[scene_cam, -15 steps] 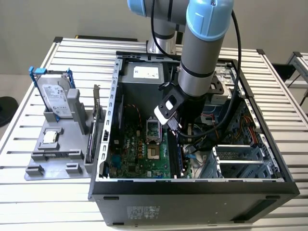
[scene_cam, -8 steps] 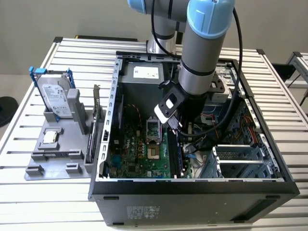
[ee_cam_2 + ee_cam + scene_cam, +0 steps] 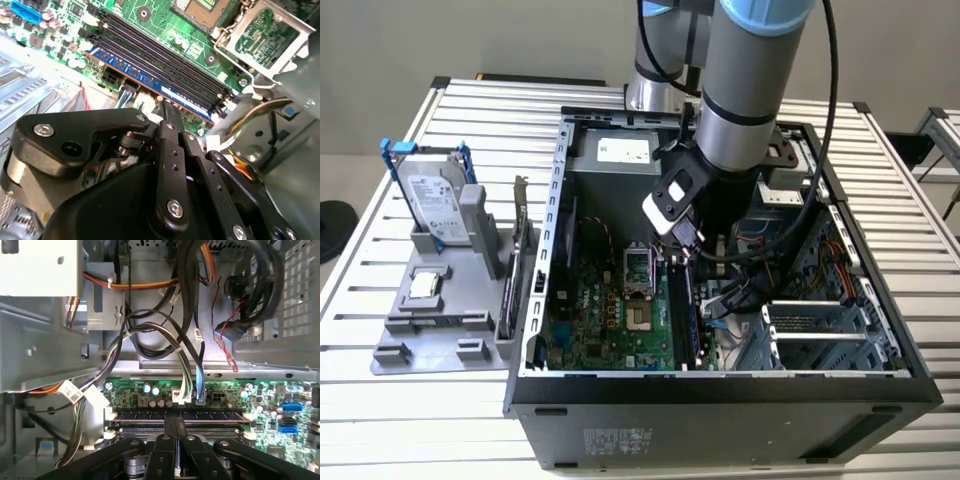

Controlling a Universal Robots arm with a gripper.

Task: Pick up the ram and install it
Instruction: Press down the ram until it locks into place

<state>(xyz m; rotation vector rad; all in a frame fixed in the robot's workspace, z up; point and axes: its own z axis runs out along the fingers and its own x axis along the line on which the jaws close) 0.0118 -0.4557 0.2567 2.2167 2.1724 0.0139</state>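
Note:
The ram is a slim strip with a blue label standing edge-up in the motherboard's memory slot nearest the cables; it shows again as a thin band and inside the open computer case. My gripper is shut, its two fingers pressed together with nothing between them. The fingertips sit against the ram's upper edge near its middle, with the fingers closing along the stick's length rather than across it. In the exterior view my gripper reaches down into the case over the slots.
Empty dark memory slots and the processor socket lie beside the ram. Cable bundles hang close behind it. Outside the case, a grey holder carries a blue-framed hard drive and an expansion card.

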